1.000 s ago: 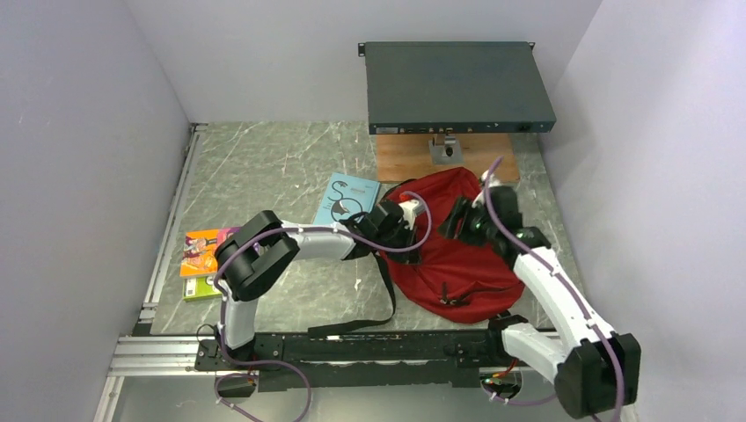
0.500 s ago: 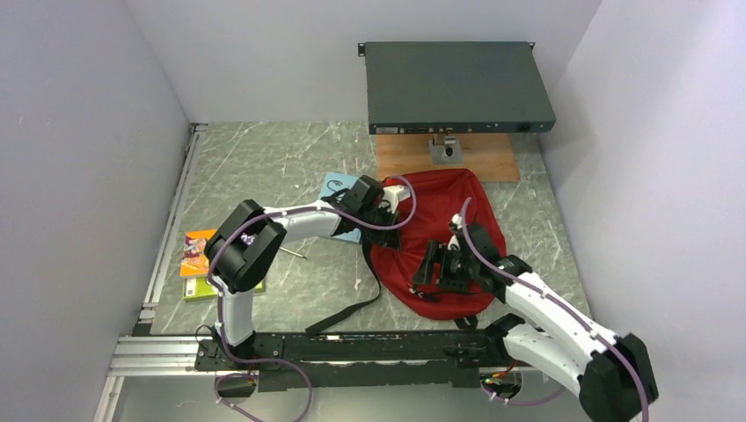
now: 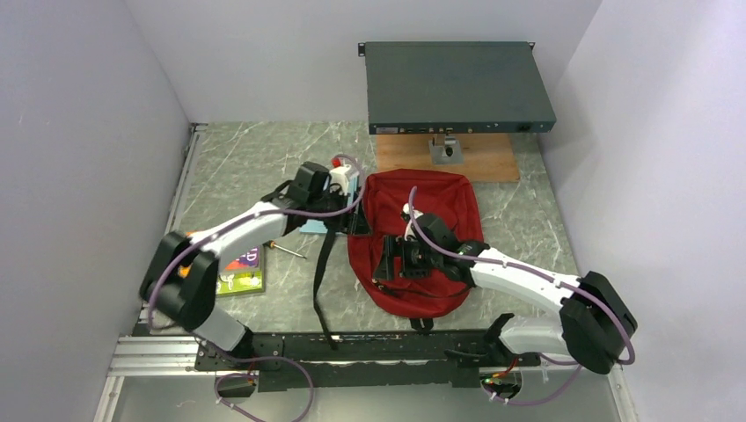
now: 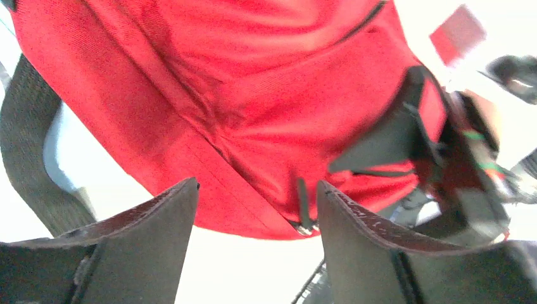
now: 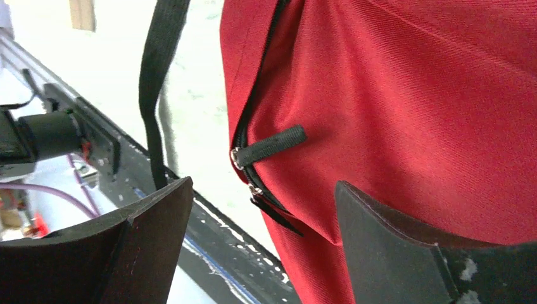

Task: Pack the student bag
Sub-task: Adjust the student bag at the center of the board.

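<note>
The student bag (image 3: 431, 220) lies flat mid-table, dark red with black zipper trim, and a black strap (image 3: 320, 274) trails toward the near edge. My left gripper (image 3: 355, 220) hovers open at the bag's left edge, over a light blue book (image 3: 311, 225). In the left wrist view the bag (image 4: 253, 95) fills the top and the open left gripper (image 4: 256, 190) holds nothing. My right gripper (image 3: 392, 264) stands open over the bag's near-left side. The right wrist view shows the open right gripper (image 5: 263, 187) beside the zipper pull (image 5: 271, 145) and the strap (image 5: 158, 82).
A dark rack unit (image 3: 457, 83) sits on a wooden board (image 3: 479, 158) at the back. Colourful books (image 3: 243, 269) lie at the left, with a small pen-like tool (image 3: 287, 251) beside them. The arms' base rail (image 3: 352, 347) runs along the near edge.
My left gripper has opened, let go of the bag and swung left and back. The bag has settled flatter. The right arm has come down and left to the bag's near-left side.
</note>
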### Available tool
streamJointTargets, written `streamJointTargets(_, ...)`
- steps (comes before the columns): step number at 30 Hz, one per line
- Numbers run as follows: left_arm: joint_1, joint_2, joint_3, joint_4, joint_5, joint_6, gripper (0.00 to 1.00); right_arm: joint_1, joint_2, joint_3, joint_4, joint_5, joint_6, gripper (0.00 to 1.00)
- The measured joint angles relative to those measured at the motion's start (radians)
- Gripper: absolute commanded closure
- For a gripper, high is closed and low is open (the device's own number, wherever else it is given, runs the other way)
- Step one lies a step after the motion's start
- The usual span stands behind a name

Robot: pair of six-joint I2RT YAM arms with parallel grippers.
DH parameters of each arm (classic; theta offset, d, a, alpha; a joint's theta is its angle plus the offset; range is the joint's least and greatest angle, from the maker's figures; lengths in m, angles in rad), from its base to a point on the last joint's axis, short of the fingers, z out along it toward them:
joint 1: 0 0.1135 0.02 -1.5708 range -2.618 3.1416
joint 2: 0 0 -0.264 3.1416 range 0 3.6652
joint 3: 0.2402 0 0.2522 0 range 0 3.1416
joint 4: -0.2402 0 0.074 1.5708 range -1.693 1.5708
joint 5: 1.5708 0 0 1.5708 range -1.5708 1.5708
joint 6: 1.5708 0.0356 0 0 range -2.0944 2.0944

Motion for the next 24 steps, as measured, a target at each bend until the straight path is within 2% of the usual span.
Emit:
streamJointTargets(3, -0.004, -0.151, -0.067, 0.013, 0.004, -0.028, 0.29, 0.03, -0.038, 0.0, -0.042, 0.06, -0.051, 0.2)
streamJointTargets(7, -0.032, -0.328, -0.224, 0.083, 0.014, -0.11, 0.38, 0.13, -0.086, 0.0, -0.103, 0.122, -0.095, 0.4)
streamJointTargets(10, -0.059, -0.4, -0.343, 0.114, 0.008, -0.192, 0.34, 0.188, -0.098, -0.001, -0.112, 0.157, -0.1, 0.42)
streamJointTargets(13, -0.093, -0.428, -0.421, 0.119, -0.019, -0.271, 0.29, 0.234, -0.085, -0.002, -0.12, 0.219, -0.1, 0.41)
streamJointTargets(18, -0.175, -0.44, -0.44, 0.114, -0.109, -0.386, 0.32, 0.299, -0.006, 0.002, -0.15, 0.335, -0.095, 0.42)
streamJointTargets(24, -0.251, -0.38, -0.441, 0.133, -0.178, -0.515, 0.41, 0.358, 0.061, 0.012, -0.154, 0.438, -0.079, 0.68)
